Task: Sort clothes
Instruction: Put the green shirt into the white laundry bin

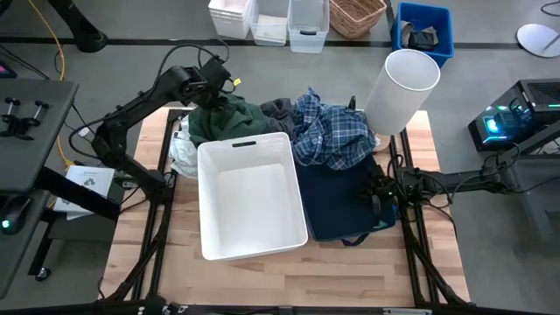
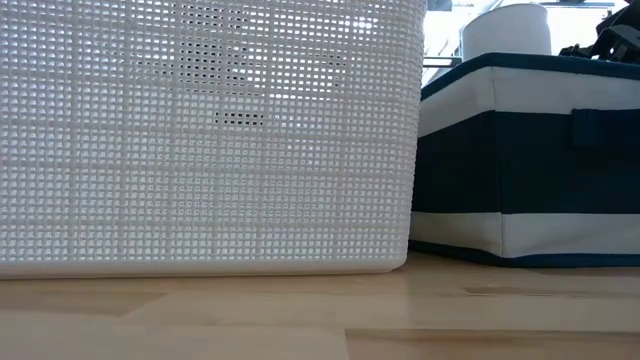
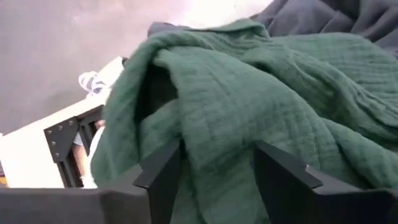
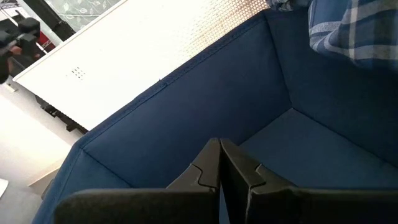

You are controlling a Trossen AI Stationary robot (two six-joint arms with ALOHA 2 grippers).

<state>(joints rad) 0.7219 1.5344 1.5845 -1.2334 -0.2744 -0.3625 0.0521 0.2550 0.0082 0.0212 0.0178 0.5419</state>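
Clothes heap at the wooden surface (image 1: 262, 280)'s far edge: dark green garment (image 1: 223, 121), grey one (image 1: 278, 108), plaid shirt (image 1: 337, 133) draping into the navy bin (image 1: 341, 229), beside the white bin (image 1: 249, 194). Left tool (image 3: 214, 171) straddles green cloth, fingers parted. Right tool (image 4: 221, 168), clenched, hangs inside the navy bin. Storage bins (image 1: 271, 22) line the floor beyond.

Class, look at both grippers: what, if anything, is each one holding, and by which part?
The left gripper has its fingers apart around a fold of the dark green garment, not clamped. The right gripper, shut, holds nothing over the navy bin.
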